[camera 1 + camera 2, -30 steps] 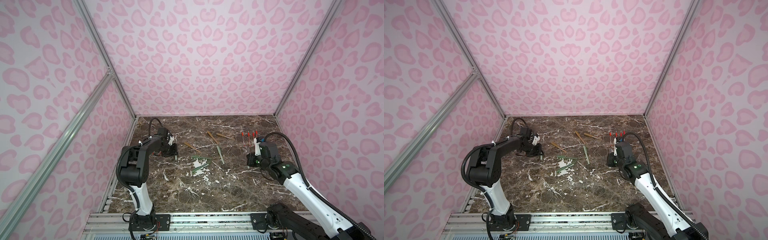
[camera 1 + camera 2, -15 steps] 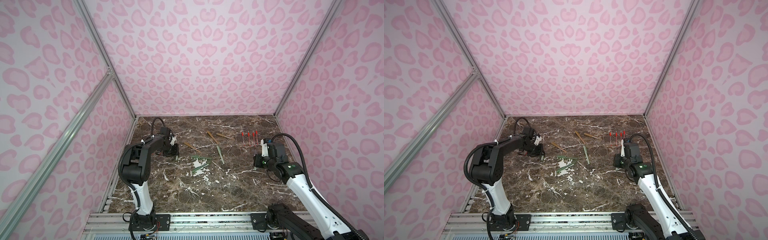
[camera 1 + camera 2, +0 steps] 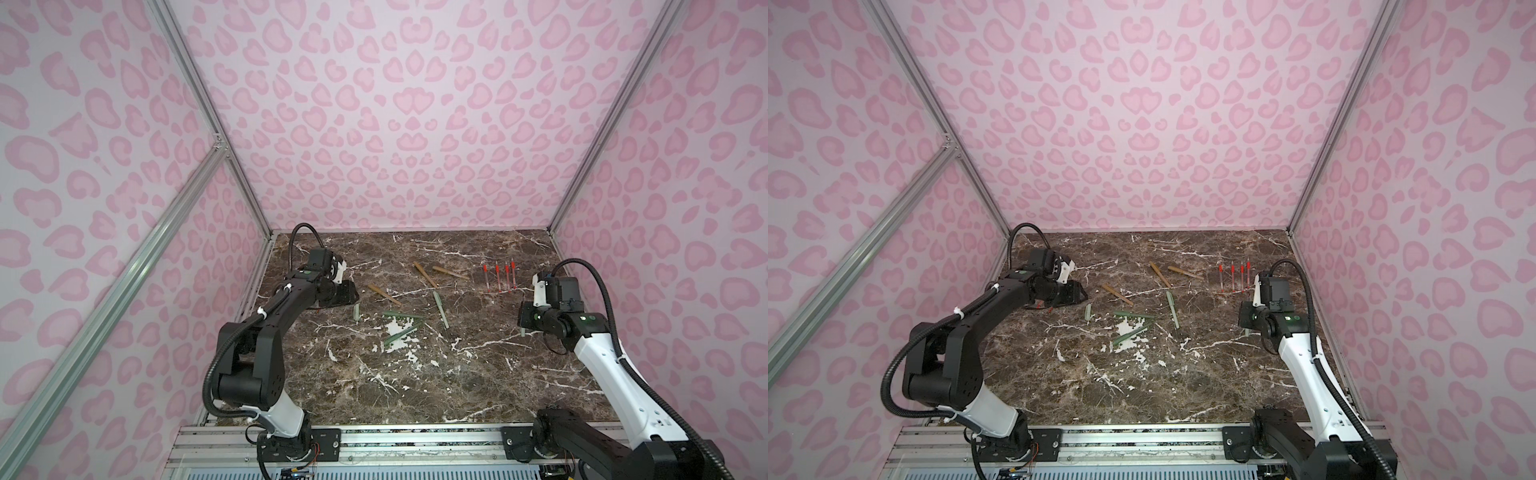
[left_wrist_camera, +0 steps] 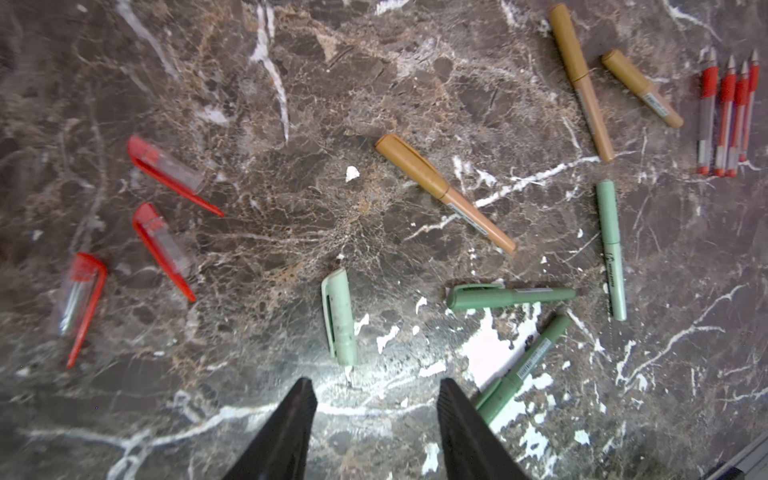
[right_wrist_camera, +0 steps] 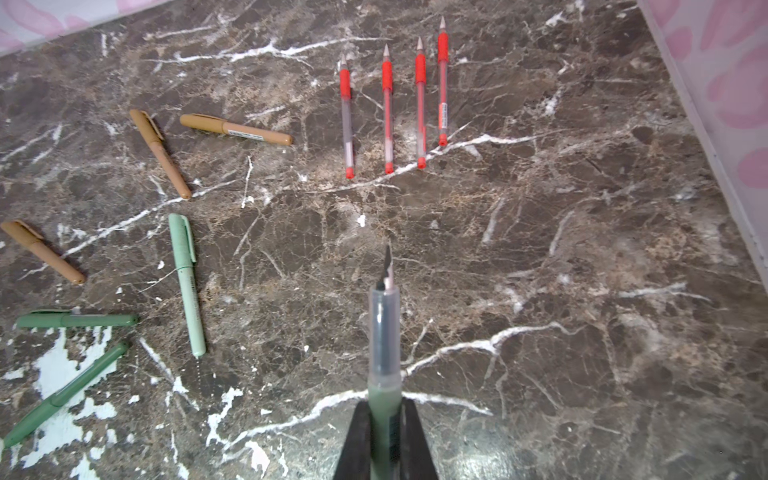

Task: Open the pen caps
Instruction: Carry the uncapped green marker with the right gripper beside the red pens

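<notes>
Both top views: the left arm (image 3: 266,328) and the right arm (image 3: 602,365) reach over a brown tabletop (image 3: 478,382).

The left hand (image 4: 376,388) is about half open with nothing in it, down low on the left side. The right hand (image 5: 385,409) is squeezed tight on a bare green pen (image 5: 384,332) with no cap, its tip poking out in front. Four red pens (image 5: 388,108) lie in a neat row with bare tips. Three tan pens (image 4: 444,191) and three green pens (image 4: 509,297) lie in the middle with caps on. One light green cap (image 4: 340,318) lies alone on the tabletop, just in front of the left hand's fingers (image 4: 291,432). Three red caps (image 4: 166,170) lie loose near it, apart from each other.
</notes>
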You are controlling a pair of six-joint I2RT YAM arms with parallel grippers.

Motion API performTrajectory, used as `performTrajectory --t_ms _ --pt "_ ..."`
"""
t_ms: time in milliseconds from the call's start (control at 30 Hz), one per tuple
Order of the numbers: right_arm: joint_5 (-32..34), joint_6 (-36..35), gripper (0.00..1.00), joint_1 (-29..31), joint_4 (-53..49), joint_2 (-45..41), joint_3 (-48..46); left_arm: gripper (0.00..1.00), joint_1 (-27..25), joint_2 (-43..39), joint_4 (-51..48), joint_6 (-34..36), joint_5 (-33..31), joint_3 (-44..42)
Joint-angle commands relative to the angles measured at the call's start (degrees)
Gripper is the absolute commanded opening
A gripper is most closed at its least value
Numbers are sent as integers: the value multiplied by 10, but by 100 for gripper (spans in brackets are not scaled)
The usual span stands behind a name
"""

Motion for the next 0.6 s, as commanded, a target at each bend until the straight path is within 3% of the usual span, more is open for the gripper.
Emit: performTrajectory --t_ms 0,333,567 --pt "16 -13 0 -4 -6 24 11 60 1 -56 21 26 -7 -22" --pt "53 -43 0 -22 13 141 40 82 11 -250 98 95 -23 -135" --pt "56 -62 0 -22 27 233 58 94 62 -287 113 86 4 -151"
